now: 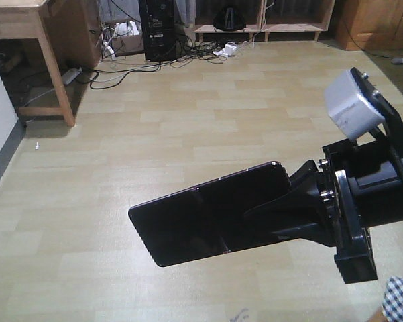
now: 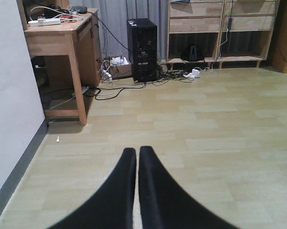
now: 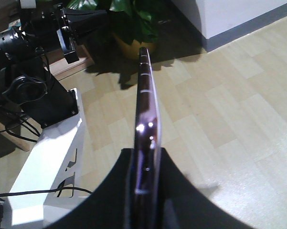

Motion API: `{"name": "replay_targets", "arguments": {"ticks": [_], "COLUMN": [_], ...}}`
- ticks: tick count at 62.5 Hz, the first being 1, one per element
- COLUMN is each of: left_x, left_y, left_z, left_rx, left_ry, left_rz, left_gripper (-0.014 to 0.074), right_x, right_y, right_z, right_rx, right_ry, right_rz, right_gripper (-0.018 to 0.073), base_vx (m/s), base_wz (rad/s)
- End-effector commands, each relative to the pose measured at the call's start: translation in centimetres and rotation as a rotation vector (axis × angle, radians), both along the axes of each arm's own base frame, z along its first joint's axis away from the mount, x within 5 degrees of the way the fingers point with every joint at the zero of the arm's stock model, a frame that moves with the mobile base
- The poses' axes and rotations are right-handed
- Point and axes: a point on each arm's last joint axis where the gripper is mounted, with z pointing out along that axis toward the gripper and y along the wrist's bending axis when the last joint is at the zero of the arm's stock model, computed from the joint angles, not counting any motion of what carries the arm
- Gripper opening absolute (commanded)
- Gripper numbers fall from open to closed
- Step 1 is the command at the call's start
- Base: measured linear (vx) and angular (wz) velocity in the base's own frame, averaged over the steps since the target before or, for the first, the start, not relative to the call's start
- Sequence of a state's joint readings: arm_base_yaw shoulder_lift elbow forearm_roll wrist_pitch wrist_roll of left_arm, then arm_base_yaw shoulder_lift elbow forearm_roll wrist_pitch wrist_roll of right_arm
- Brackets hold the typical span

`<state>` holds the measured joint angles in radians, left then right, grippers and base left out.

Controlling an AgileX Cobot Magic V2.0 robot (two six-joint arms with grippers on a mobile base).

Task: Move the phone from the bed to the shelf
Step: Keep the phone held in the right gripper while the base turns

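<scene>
While the left hand (image 2: 137,156) sits closed, right hand (image 3: 146,152) grips phone (image 1: 188,221)

Ahead of me: wooden desk (image 2: 62,38), black computer tower (image 2: 142,47) near it, tangled cables (image 2: 118,89) on plank floor (image 2: 205,124). Potted plant (image 3: 129,21) by wall (image 3: 229,14).

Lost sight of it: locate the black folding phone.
Front view: glossy black folding phone sits clamped in the right gripper, mid-air over pale wood floor.

Phone (image 1: 208,218): glossy black, pinkish edge; clamped in the black right gripper (image 1: 271,213).
Floor (image 1: 188,114), beneath the pincer: pale beige-green, plank pattern.
Camera housing (image 1: 352,107), above the pincer: grey.
Cloth (image 1: 397,300), bottom-right corner of the front view: black-and-white gingham check.
Left gripper (image 2: 137,155): black.
</scene>
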<state>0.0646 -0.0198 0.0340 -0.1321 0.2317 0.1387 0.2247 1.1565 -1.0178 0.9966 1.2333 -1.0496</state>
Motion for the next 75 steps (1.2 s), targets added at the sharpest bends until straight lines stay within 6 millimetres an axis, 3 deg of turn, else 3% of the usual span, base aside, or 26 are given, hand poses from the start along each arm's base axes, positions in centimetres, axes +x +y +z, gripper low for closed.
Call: {"name": "replay_targets", "arguments": {"ticks": [1, 75], "left_x": [0.04, 0.04], "left_y": [0.09, 0.09], "left_z": [0.61, 0.61], "left_rx": [-0.006, -0.006], "left_ry": [-0.077, -0.077], "left_rz": [0.012, 0.012], "left_gripper": [0.0001, 0.0001], "right_x": [-0.92, -0.92], "right_y": [0.26, 0.26], "right_z": [1.73, 1.73], "right_rx": [0.087, 0.087], "right_ry": [-0.004, -0.004], "right_rz": [0.046, 0.046], "right_gripper": [-0.0004, -0.0004], "base_vx": [0.43, 0.43], "base_wz": [0.05, -0.02]}}
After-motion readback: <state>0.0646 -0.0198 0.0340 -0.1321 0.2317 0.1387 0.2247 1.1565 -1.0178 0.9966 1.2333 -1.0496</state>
